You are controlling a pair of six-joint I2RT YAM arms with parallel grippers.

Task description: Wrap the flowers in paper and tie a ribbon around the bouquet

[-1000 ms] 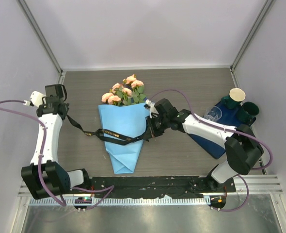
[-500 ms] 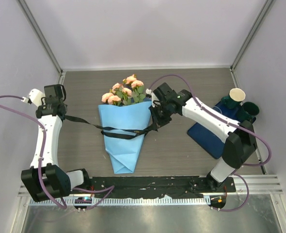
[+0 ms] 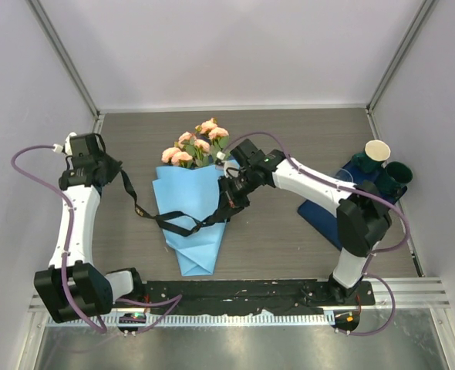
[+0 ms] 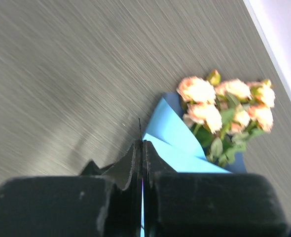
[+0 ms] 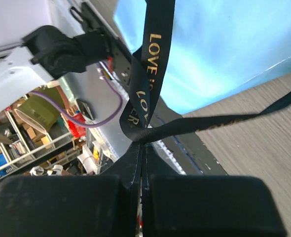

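The bouquet lies mid-table: pink roses (image 3: 197, 145) stick out of the far, wide end of a light blue paper cone (image 3: 190, 239). The black ribbon (image 3: 139, 212) sags from my left gripper (image 3: 112, 166), crosses the cone and rises to my right gripper (image 3: 231, 193) at the cone's right edge. Both grippers are shut on the ribbon. In the right wrist view, the ribbon (image 5: 153, 54) with its gold lettering loops out of the closed right gripper (image 5: 142, 148) over the paper (image 5: 234, 49). Past the shut left gripper (image 4: 142, 145), the left wrist view shows roses (image 4: 204, 111) and paper (image 4: 172, 133).
A dark navy mat (image 3: 324, 216) lies at the right under my right arm. Behind it stand a cream cup (image 3: 377, 150), dark green cups (image 3: 397, 176) and a clear cup (image 3: 342, 181). Walls close in the left, back and right sides.
My right gripper moved left over the cone's right edge, and my left gripper moved inward to the right. The ribbon, taut half a second ago, now hangs slack in a V across the cone.
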